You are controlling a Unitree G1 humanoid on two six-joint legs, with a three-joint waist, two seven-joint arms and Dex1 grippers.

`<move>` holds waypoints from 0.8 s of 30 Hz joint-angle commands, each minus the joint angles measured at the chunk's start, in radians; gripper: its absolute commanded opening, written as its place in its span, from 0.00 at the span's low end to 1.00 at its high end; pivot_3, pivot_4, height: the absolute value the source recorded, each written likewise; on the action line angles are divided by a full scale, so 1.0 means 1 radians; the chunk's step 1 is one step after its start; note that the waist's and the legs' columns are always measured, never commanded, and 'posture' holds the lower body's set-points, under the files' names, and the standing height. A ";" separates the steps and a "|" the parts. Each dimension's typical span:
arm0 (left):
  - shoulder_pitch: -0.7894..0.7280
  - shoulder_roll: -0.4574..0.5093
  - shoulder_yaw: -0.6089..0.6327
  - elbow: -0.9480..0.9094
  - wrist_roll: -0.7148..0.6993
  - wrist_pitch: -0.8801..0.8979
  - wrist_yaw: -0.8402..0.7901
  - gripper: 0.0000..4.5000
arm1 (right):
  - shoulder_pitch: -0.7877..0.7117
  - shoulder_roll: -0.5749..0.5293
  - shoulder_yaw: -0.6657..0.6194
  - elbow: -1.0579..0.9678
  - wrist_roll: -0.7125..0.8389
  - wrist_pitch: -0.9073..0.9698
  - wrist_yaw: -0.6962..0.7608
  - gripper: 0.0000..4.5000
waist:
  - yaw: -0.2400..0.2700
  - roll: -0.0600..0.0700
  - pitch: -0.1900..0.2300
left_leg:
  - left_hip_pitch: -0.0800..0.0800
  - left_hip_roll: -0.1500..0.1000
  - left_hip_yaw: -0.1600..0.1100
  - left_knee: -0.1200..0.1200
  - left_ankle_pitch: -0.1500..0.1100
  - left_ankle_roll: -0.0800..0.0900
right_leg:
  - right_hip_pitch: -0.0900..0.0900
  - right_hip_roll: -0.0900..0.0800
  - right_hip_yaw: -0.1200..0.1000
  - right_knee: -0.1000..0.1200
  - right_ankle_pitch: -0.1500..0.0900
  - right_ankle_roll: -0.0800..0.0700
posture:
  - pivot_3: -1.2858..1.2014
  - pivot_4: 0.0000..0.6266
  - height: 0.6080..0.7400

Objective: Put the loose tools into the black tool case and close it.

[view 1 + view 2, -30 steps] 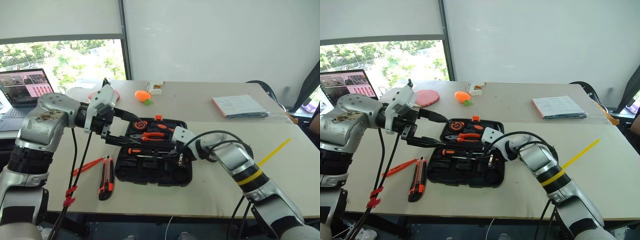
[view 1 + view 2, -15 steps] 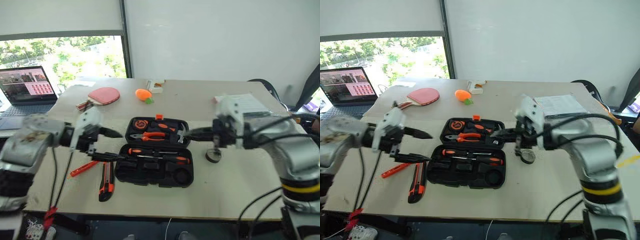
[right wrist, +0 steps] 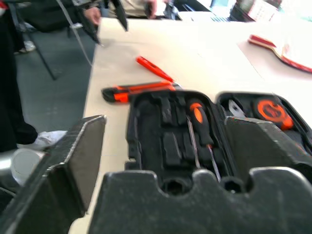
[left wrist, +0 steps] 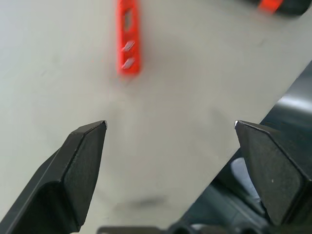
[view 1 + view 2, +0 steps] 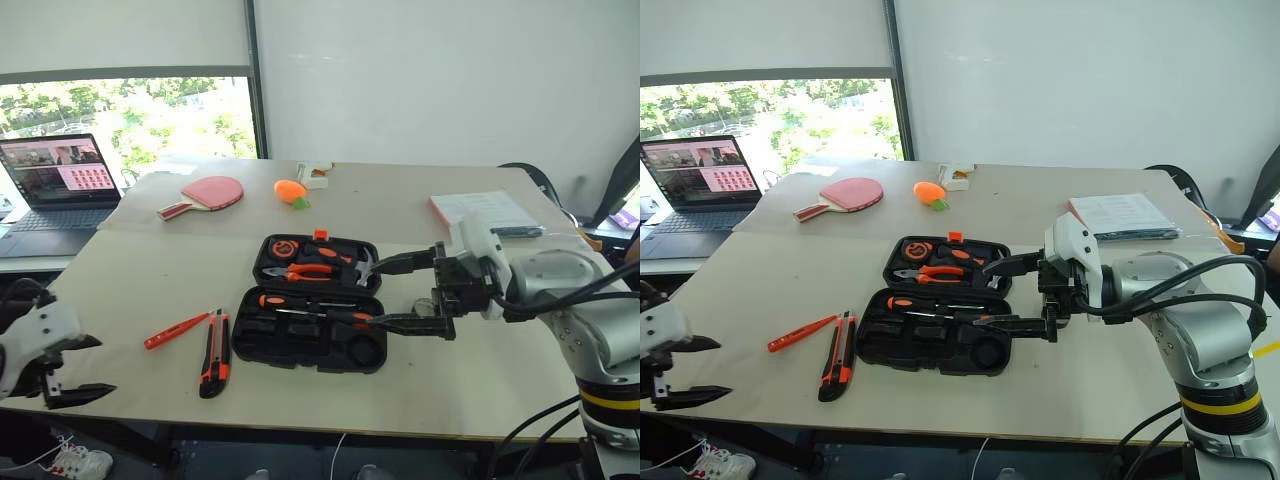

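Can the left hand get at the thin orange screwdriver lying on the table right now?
Probably yes. The left hand is open near the table's front left edge, and the thin orange screwdriver lies loose on bare tabletop beside the utility knife, with nothing between them.

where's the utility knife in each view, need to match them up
Left eye view: utility knife lies on the table just left of the black tool case.
Right eye view: same spot, beside the thin orange screwdriver.
Left wrist view: I cannot tell; an orange tool is blurred there.
Right wrist view: against the case's outer edge.
Shared landmark: the open case.
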State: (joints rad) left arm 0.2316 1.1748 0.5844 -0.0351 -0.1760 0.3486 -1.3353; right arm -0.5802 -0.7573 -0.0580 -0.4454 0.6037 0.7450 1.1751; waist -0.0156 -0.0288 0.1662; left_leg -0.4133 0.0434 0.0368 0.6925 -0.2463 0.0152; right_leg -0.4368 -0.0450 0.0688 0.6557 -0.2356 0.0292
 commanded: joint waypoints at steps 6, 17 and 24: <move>-0.390 0.048 -0.289 0.115 -0.014 0.030 0.002 1.00 | 0.009 -0.030 -0.044 -0.097 0.111 0.019 -0.039 0.98 | 0.010 -0.001 0.000 | -0.001 -0.001 0.001 0.000 0.000 0.000 | 0.000 0.001 0.000 0.000 0.000 0.000 | 0.52 0.24 0.98; -0.873 -0.090 -0.762 0.369 0.226 0.106 0.014 1.00 | 0.055 -0.054 -0.072 -0.210 0.207 0.064 -0.182 0.98 | -0.008 -0.003 0.001 | -0.002 -0.002 0.001 0.000 0.000 0.001 | -0.001 0.003 0.002 0.001 0.000 0.000 | 0.52 0.24 0.98; -0.981 -0.163 -0.868 0.459 0.279 0.139 -0.038 1.00 | 0.067 -0.067 -0.071 -0.218 0.241 0.063 -0.232 0.98 | 0.000 -0.003 0.001 | -0.004 -0.002 0.000 0.001 0.000 0.001 | -0.002 0.003 0.001 0.001 0.000 0.001 | 0.52 0.24 0.98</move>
State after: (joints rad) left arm -0.7105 1.0183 -0.2726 0.4105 0.0887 0.4802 -1.3518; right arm -0.5040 -0.8133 -0.0999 -0.6420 0.8259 0.8112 0.9577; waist -0.0155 -0.0320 0.1674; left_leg -0.4169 0.0412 0.0366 0.6937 -0.2467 0.0158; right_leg -0.4383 -0.0421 0.0703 0.6569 -0.2354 0.0298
